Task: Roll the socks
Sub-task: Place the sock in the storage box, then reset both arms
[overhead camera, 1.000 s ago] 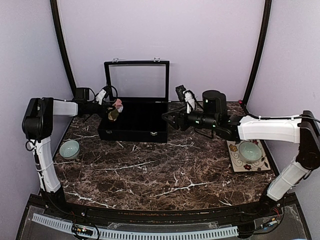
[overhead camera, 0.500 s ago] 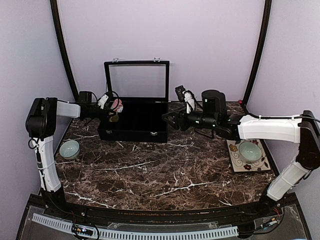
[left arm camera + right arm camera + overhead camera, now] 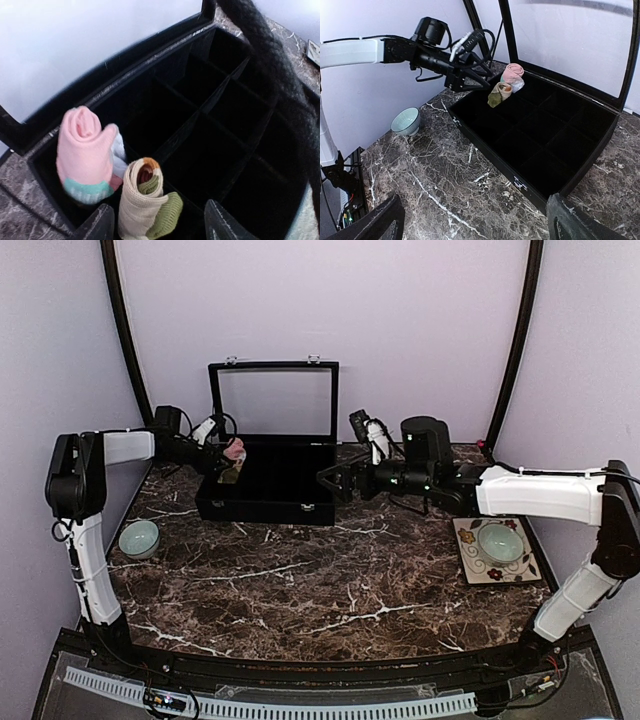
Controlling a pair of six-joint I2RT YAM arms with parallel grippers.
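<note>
A black box (image 3: 265,502) is seen on the far part of the marble table (image 3: 300,590). Its lid (image 3: 273,400), fitted with a clear pane, is stood upright against the far side. The inside of the box is divided by dark walls into a grid of compartments.

The pink sock roll (image 3: 85,155) is held in the far-left corner compartment, beside the hinge wall, with its rolled end up and its mint band towards the bottom. The tan sock roll (image 3: 145,200) is set upright in the left column, in the compartment just nearer, with an olive patch on its side and a red-brown centre. The two rolls are just beside each other; whether they touch cannot be told.

The left gripper (image 3: 159,226) is placed over the left end of the box, just above the tan roll. Its jaws are spread apart. The roll is seen between the two fingertips with a clear gap on its right side, so nothing is gripped.

The right gripper (image 3: 474,197) is held just off the right end of the box, pointing left. Its jaws are parted wide and nothing is held between them.

A teal bowl (image 3: 139,537) is seen on the table to the left of the box and nearer than it. A second bowl (image 3: 500,540) is set on a patterned mat (image 3: 470,565) at the right, under the right arm.
</note>
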